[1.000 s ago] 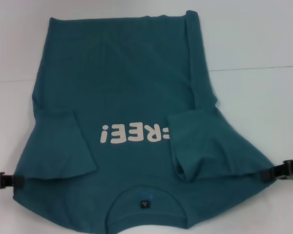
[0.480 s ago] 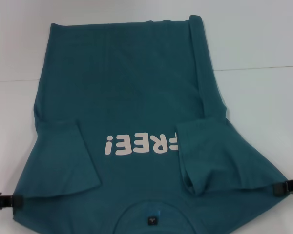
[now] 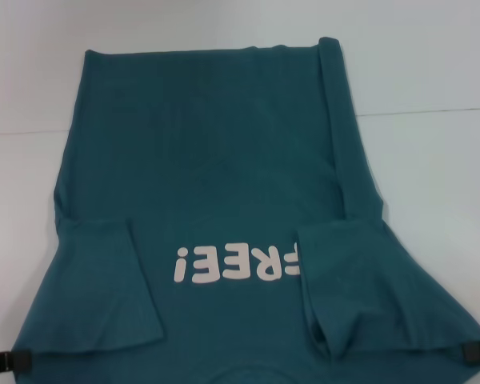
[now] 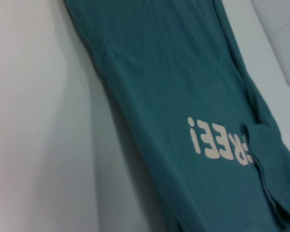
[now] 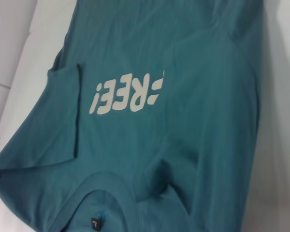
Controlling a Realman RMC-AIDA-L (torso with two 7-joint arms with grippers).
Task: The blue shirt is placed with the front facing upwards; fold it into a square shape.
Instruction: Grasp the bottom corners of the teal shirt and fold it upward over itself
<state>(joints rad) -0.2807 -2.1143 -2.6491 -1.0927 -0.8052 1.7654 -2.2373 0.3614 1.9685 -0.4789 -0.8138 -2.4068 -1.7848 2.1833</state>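
Nearest the robot, left gripper [image 3: 16, 362] and right gripper [image 3: 474, 352] pinch the shoulder edges of the blue shirt [image 3: 216, 160], spread front-up on the white table [image 3: 432, 64]. Both sleeves are folded inward beside the upside-down "FREE!" print [image 3: 236, 264]; hem farthest.

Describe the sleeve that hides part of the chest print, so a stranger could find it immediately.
The blue shirt covers most of the white table. Both short sleeves are folded inward beside the off-white print. Pick the sleeve on the robot's right: it alone overlaps the lettering; the other stops clear of it.
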